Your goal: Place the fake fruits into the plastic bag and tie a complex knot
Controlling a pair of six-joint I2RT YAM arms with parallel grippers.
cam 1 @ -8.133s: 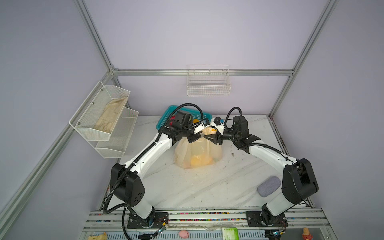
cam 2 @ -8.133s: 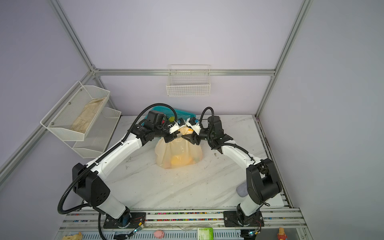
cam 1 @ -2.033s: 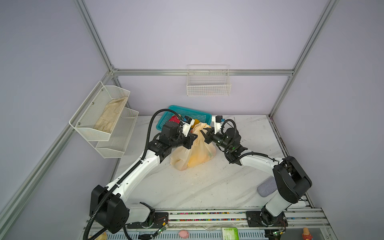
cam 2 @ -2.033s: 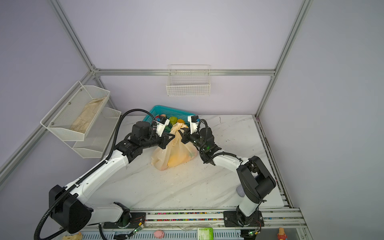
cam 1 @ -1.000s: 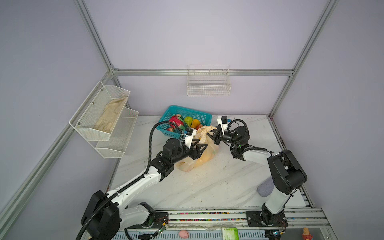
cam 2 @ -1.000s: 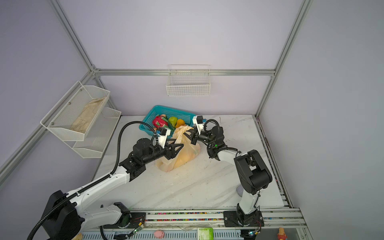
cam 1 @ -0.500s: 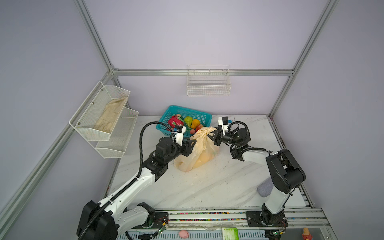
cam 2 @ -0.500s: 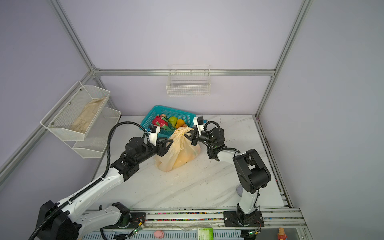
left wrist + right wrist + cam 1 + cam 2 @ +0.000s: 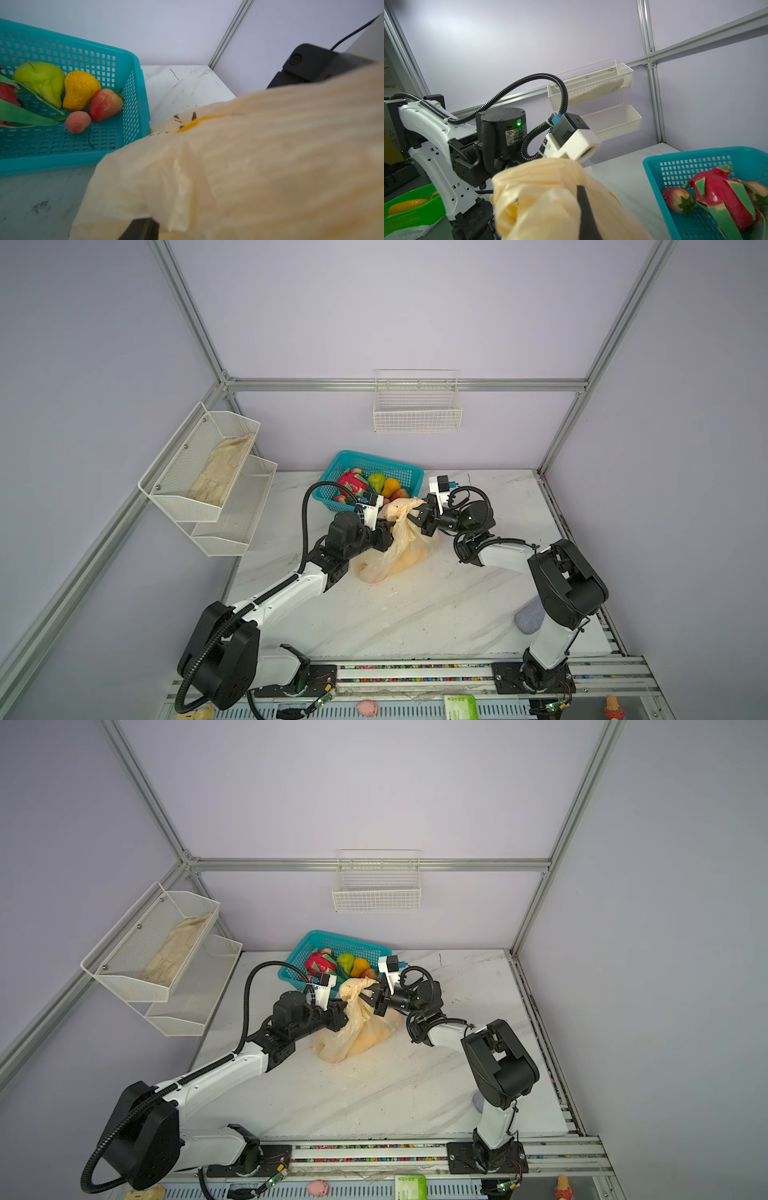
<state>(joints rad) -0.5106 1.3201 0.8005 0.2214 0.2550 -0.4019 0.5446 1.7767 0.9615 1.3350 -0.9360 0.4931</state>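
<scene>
Peach-cream and translucent, the plastic bag sits near the middle of the marble worktop. Its body slumps on the stone and its neck stands up in a crumpled bunch. An orange-yellow shape shows through its lower wall, but what it is cannot be told. The right claw, at 3 o'clock of the bunch in both top views, is closed tight on the gathered plastic. In the right wrist view one dark finger lies pressed into the folds. The left claw lies at 9 o'clock of the bag's neck and touches it just below the bunch. Plastic drapes over it in the left wrist view, and it stands part open, but whether it has hold of the bag cannot be told. At 11 o'clock of the bag, just beside it, a teal basket holds fake fruits: a red dragon fruit, a green pear, an orange pear, a strawberry and a small pink round piece.
</scene>
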